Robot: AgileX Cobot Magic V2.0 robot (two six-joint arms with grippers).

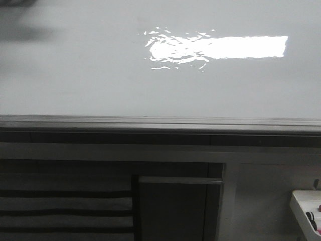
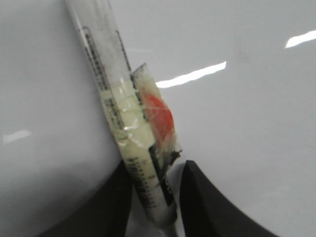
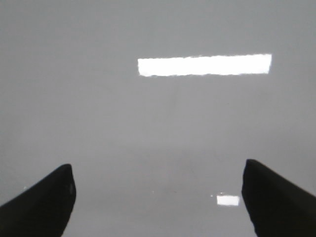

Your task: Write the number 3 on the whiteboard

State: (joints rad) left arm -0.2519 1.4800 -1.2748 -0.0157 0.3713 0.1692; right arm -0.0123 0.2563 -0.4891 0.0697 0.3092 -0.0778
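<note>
The whiteboard (image 1: 100, 75) looks blank; left tool (image 2: 153, 197) clenches a taped marker (image 2: 123, 123), right tool (image 3: 158, 197) released. Next: touch tip down.

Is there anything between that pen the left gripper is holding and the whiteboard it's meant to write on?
Nothing visible. In the left wrist view the left gripper grips a taped marker, and beyond it lies only bare whiteboard. The marker's tip is out of frame, so contact can't be judged. No strokes show yet.
</note>
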